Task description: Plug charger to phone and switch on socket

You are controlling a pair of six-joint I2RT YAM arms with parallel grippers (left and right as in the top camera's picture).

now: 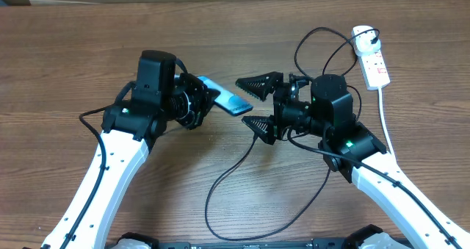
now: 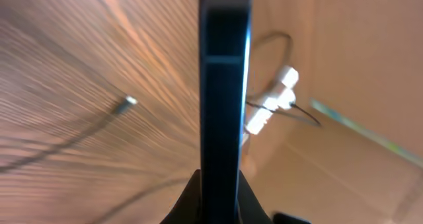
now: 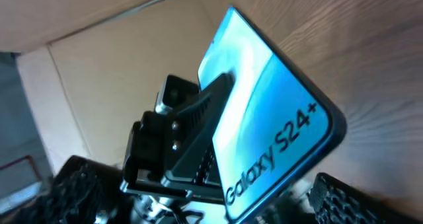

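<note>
My left gripper is shut on the phone, holding it off the table with its free end toward the right arm. In the left wrist view the phone shows edge-on between the fingers. My right gripper is open and empty, one finger on either side of the phone's free end. The right wrist view shows the blue screen with "Galaxy S24+". The charger cable lies looped on the table, its plug in the socket. Its connector tip lies on the table.
The socket's thick white cord runs down the right side past the right arm. Cardboard stands along the table's far edge. The wooden table shows bare at the left.
</note>
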